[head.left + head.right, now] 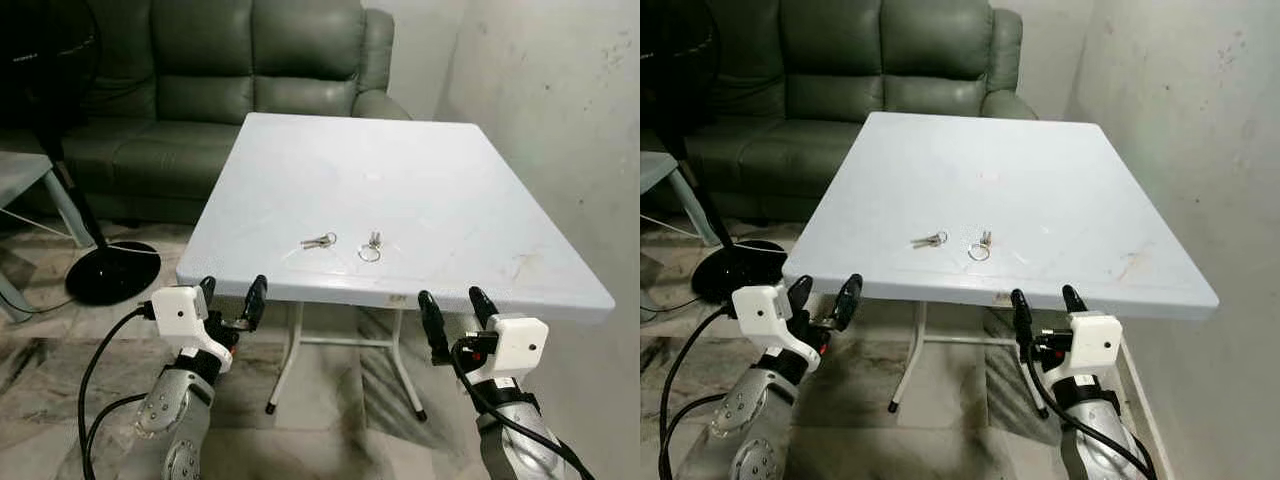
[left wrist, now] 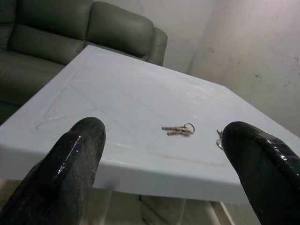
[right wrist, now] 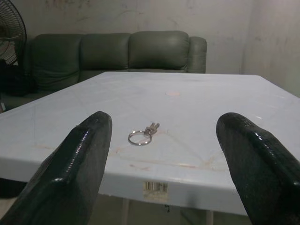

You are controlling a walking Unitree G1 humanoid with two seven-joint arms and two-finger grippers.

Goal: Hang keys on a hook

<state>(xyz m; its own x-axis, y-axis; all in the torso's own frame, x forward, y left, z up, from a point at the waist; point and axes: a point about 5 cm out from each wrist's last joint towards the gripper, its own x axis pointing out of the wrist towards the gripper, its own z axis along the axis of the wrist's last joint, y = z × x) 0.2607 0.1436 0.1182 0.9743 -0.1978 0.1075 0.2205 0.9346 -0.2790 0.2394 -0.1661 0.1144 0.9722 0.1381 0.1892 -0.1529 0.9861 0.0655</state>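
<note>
Two small bunches of keys lie on the white table (image 1: 420, 180) near its front edge. The left bunch (image 1: 319, 241) has its ring at the right end; in the left wrist view it is the bunch (image 2: 178, 129). The right bunch (image 1: 371, 246) has a larger ring toward the front; in the right wrist view it is the bunch (image 3: 143, 134). My left gripper (image 1: 231, 297) is open, held above and in front of the table's front left corner. Open as well, my right gripper (image 1: 456, 313) is in front of the front edge, right of the keys. Neither holds anything.
A dark green sofa (image 1: 230, 90) stands behind the table. A black standing fan (image 1: 60, 120) with a round base (image 1: 112, 271) is at the left on the tiled floor. A light wall (image 1: 560, 120) runs close along the table's right side.
</note>
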